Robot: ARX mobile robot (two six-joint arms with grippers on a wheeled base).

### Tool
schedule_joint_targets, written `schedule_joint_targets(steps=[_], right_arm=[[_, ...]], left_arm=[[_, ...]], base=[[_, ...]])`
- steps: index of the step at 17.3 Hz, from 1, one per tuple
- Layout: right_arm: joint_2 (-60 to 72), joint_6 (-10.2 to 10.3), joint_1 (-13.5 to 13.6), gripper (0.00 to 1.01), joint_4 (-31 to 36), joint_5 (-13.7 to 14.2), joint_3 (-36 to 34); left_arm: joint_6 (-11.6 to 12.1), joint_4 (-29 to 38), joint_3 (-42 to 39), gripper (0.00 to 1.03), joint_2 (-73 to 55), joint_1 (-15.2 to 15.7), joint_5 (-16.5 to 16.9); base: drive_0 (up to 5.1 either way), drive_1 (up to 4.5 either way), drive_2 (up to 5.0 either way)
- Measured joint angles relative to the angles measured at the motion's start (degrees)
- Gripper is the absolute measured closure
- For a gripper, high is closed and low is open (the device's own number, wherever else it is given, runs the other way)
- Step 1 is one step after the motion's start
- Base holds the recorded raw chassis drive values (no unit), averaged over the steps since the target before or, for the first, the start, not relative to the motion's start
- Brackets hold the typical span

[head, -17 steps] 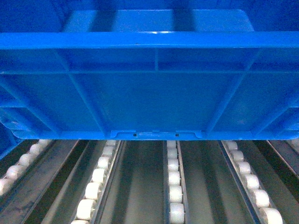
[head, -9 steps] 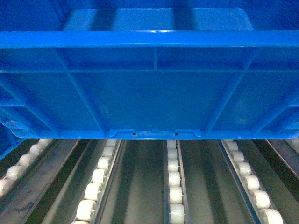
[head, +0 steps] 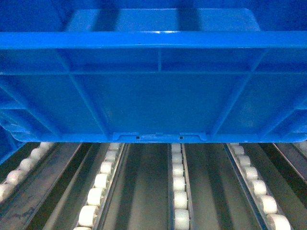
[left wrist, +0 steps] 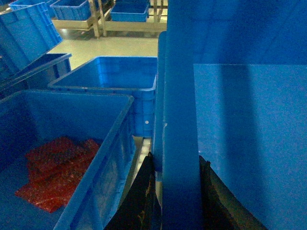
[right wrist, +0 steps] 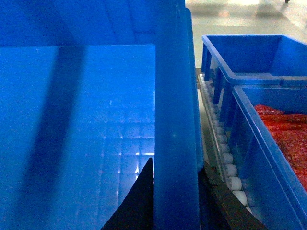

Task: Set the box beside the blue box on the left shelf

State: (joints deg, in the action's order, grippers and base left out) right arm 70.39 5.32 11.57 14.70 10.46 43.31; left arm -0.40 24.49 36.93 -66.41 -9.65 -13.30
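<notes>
Jaws clamp box [head: 153,96] rim — ribbed plastic.

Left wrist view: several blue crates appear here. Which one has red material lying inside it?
The near crate at lower left, beside the held box; red material lies on its floor. The crate behind it shows a bare blue interior, and the held box's visible floor is bare.

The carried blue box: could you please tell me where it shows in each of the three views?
Head: the box fills the upper two thirds, near wall facing the camera.
Left wrist: right half; its rim runs up the middle.
Right wrist: left two thirds, rim at centre.
Shared landmark: the white rollers, below the box in head, right of it in right wrist.
</notes>
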Motion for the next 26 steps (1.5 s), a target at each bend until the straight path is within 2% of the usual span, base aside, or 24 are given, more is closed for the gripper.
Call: schedule_joint_targets(steps=[18, 19, 21, 23, 25, 26], right_arm=[[0.00, 0.00, 0.00, 0.83, 0.00, 0.00, 0.00], [0.13, -0.13, 0.96, 0.83, 1.70, 3.06, -0.20], [0.52, -0.44, 1.99, 0.85, 2.71, 9.70, -0.63], [0.63, 1.03, 1.60, 0.86, -0.11, 10.40, -0.63], [1.53, 4.20, -0.20, 0.86, -6.12, 8.85, -0.52], [2.16, 4.96, -0.96, 0.87, -8.04, 8.09, -0.52]], left_arm=[[0.00, 0.00, 0.00, 0.88, 0.00, 0.00, 0.00], [-0.79, -1.46, 0.26, 0.88, 0.00, -0.37, -1.03], [-2.78, -4.68, 1.22, 0.88, 0.00, -2.34, -5.84], [-3.10, -4.57, 1.31, 0.88, -0.79, -3.30, -6.32], [-3.08, -4.52, 1.44, 0.88, -3.93, -4.11, -5.68], [-3.13, -4.48, 1.49, 0.88, -6.10, -4.26, -5.25]], base=[[0.0, 0.00, 0.0], [0.0, 0.00, 0.0], [0.0, 0.00, 0.0], [0.0, 0.00, 0.0], [0.0, 0.00, 0.0], [0.0, 0.00, 0.0]])
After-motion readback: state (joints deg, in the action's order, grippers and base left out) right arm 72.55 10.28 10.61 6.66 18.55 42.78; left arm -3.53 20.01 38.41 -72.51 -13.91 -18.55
